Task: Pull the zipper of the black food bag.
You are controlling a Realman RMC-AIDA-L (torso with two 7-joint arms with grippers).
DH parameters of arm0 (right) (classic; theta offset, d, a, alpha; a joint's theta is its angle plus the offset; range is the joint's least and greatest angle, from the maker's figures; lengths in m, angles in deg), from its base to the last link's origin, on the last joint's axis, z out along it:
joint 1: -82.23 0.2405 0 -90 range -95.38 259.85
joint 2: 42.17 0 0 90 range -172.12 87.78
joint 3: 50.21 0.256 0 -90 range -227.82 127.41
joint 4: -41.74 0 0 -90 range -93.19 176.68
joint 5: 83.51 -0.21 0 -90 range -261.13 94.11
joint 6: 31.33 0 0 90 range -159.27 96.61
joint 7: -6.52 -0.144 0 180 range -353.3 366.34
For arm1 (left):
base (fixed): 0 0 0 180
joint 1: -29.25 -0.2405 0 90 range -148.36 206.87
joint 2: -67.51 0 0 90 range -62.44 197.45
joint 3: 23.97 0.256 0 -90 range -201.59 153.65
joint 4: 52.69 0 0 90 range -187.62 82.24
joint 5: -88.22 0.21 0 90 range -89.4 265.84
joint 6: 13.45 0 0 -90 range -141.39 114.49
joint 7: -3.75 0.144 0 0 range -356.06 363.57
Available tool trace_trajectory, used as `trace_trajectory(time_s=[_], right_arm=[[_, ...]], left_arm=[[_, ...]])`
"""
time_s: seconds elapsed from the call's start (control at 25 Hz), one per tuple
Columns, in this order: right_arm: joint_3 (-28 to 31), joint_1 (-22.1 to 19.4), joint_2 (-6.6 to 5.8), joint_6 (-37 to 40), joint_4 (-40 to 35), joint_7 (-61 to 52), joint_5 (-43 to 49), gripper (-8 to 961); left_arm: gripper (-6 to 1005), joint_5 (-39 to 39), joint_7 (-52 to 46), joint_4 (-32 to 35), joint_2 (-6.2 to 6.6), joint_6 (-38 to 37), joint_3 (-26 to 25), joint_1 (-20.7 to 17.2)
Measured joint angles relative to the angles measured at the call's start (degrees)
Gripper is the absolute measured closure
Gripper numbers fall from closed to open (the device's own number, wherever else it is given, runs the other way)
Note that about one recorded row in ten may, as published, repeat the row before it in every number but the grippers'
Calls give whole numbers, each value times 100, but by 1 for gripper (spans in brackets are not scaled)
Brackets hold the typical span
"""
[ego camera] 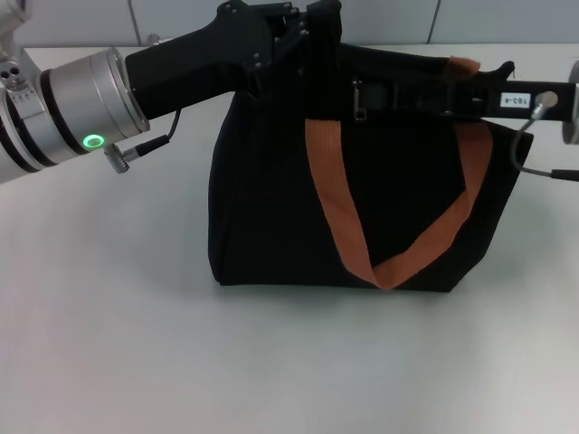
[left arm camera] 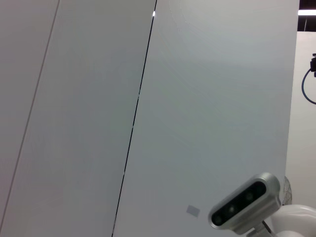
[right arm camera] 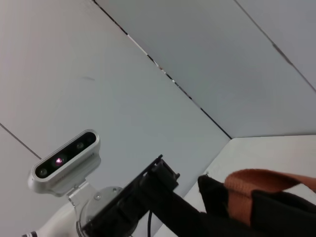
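The head view shows the large boxy black fabric food bag [ego camera: 271, 208] standing upright on the pale grey surface [ego camera: 109, 344], its orange-brown webbing strap [ego camera: 330, 194] hanging in a V down the front panel. The small silver metal zipper pull tab [ego camera: 358, 99] hangs at the bag's top edge, about midway along. The left gripper [ego camera: 303, 32] reaches in over the bag's top left corner, the right gripper [ego camera: 484, 77] at its top right corner by a strap end; whether either set of jaws is open or closed cannot be told. The right wrist view adds the bag's corner [right arm camera: 217, 192] and the left arm's wrist camera [right arm camera: 64, 160]. The left wrist view sees wall panels and the right arm's wrist camera.
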Motion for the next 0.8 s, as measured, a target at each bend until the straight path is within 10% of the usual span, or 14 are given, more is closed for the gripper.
trace_trajectory(time_s=[0.8], right_arm=[[31,-206,10,109,-86,496,-39,903]], left_arm=[[972,-5,-2,1,-6,1,9,-14]])
